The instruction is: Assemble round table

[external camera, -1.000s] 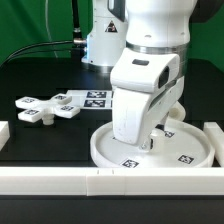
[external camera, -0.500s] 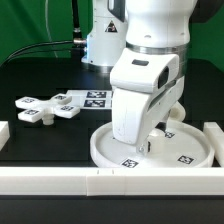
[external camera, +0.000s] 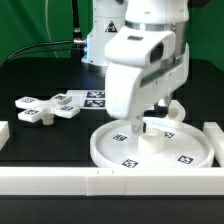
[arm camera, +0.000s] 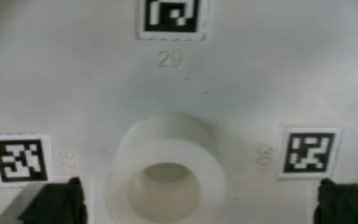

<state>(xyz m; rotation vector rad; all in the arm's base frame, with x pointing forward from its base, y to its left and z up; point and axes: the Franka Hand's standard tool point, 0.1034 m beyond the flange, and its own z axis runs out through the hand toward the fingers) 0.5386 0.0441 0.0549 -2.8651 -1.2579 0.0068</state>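
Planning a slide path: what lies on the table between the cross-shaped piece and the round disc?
Nothing: the exterior view shows bare table between the cross-shaped piece and the round disc; the marker board sits farther back.

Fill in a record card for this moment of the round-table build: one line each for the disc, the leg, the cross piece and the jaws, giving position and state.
disc: large rimmed round disc, lying flat, tags facing up
leg: short cylindrical leg, lying on its side behind the disc
cross piece: cross-shaped piece, lying loose at the exterior view's left, apart from the disc
jaws: open, one on either side of the disc's central hub, clear of it
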